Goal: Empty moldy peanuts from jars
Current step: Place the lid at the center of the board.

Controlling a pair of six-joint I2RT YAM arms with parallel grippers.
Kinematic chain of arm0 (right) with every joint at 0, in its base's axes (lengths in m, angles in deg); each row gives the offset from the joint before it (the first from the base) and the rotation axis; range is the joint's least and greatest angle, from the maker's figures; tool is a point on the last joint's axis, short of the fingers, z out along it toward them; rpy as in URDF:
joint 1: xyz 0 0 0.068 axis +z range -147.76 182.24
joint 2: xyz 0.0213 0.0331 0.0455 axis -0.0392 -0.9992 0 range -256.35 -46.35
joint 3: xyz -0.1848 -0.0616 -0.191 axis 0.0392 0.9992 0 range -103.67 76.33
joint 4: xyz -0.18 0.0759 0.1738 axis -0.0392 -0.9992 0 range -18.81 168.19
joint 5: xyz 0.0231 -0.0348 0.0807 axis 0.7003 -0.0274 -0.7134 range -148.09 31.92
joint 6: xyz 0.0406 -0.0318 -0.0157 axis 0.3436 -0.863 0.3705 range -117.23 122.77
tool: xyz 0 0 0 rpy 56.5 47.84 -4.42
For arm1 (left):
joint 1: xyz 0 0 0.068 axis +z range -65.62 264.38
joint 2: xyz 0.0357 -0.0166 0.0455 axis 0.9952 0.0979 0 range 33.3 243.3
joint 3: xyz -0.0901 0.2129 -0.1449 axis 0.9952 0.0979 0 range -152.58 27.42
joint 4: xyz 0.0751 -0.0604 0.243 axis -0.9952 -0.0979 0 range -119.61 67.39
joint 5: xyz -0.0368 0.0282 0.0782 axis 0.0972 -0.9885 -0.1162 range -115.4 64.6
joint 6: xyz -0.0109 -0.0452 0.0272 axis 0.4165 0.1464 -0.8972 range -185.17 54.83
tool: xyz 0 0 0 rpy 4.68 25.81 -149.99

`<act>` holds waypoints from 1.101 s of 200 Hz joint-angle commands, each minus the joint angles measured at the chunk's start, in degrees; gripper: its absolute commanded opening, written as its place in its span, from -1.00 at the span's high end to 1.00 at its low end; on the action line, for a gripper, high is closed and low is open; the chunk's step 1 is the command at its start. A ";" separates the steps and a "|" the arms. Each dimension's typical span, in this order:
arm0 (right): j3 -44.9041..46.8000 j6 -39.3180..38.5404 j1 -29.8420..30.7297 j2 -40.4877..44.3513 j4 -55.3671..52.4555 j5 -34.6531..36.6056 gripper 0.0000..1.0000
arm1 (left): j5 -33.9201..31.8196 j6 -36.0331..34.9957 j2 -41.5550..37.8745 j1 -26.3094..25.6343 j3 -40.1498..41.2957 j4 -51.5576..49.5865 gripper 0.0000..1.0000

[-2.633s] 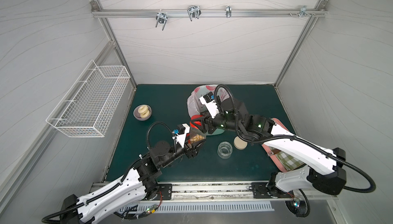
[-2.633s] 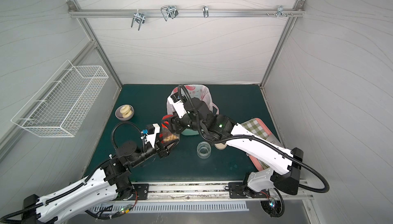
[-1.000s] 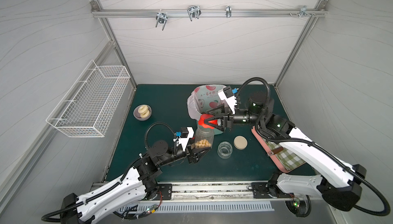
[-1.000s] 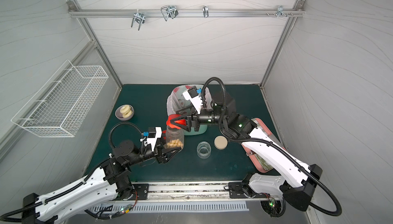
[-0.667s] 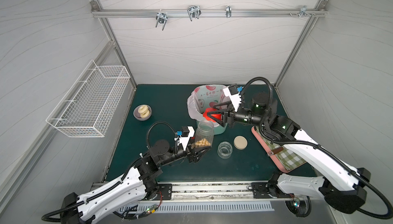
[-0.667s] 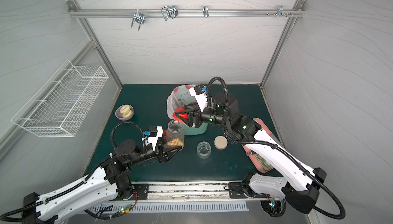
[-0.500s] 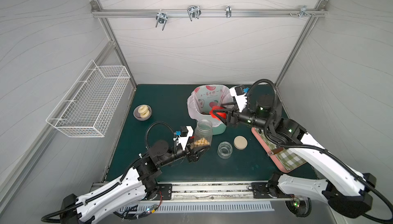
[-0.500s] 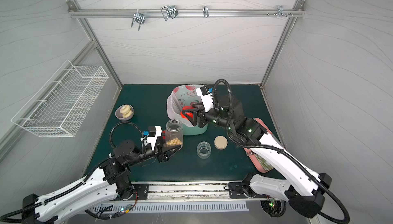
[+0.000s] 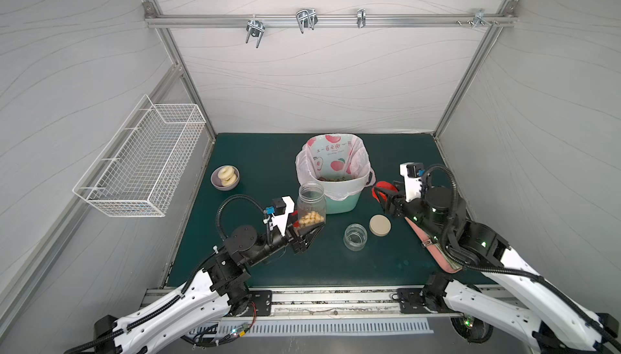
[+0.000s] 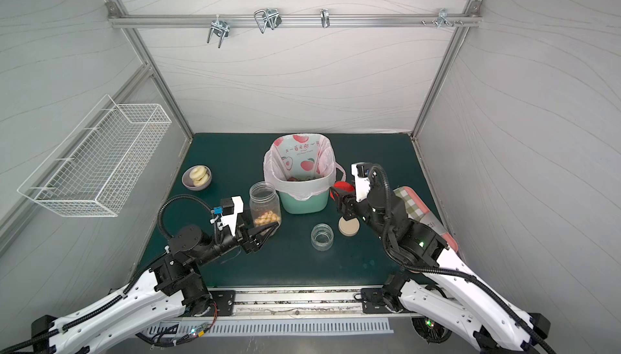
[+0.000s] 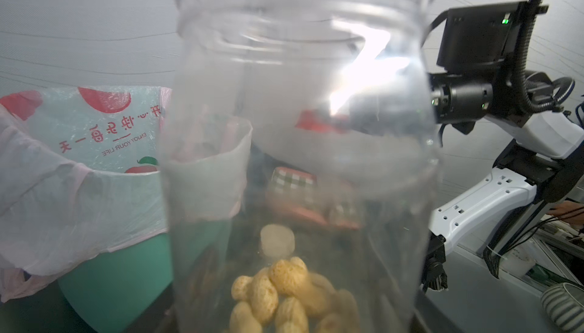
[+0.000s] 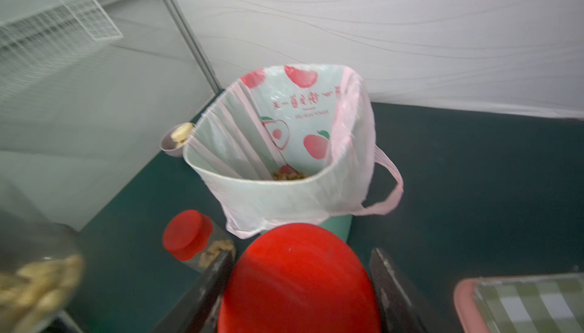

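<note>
squat jar (image 9: 355,236) sits emptied on the counter; left tool (image 9: 311,227) grasps the uncapped tall jar (image 9: 311,199), moldy peanuts (image 9: 311,218) inside, near-left of the bin (image 9: 346,201); right tool (image 9: 383,193) clenches its red lid (image 9: 386,186); third jar (image 12: 192,239) is capped, not yet emptied

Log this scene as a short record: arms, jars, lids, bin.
left end effector: shut on open jar, upright, peanuts inside
right end effector: shut on red lid, beside bin
squat jar: empty, on mat, beige lid beside it
third jar: red-capped, holds peanuts
bin: bag-lined, peanuts at bottom
</note>
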 commanded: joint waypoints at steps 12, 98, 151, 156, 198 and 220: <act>10.06 2.33 -0.35 4.46 5.79 10.94 0.28 | -2.19 -0.96 -1.77 0.26 -0.11 0.63 0.34; 27.89 2.03 -1.04 -5.63 30.44 21.38 0.34 | -5.56 -1.40 -5.03 0.29 0.85 -2.65 0.35; 31.25 2.64 -10.17 -15.13 42.14 16.16 0.37 | -7.26 -1.40 -5.62 0.29 0.61 -3.93 0.36; 31.67 2.84 -11.29 -15.66 43.36 15.21 0.37 | -7.44 -1.40 -5.83 0.29 0.61 -3.91 0.36; 31.56 2.96 -15.30 -21.01 49.16 12.06 0.37 | -8.81 -1.06 -7.09 0.29 1.53 -3.91 0.36; 32.16 4.01 -15.52 -24.33 53.15 11.18 0.37 | -9.28 -1.38 -6.40 0.28 1.58 -3.77 0.36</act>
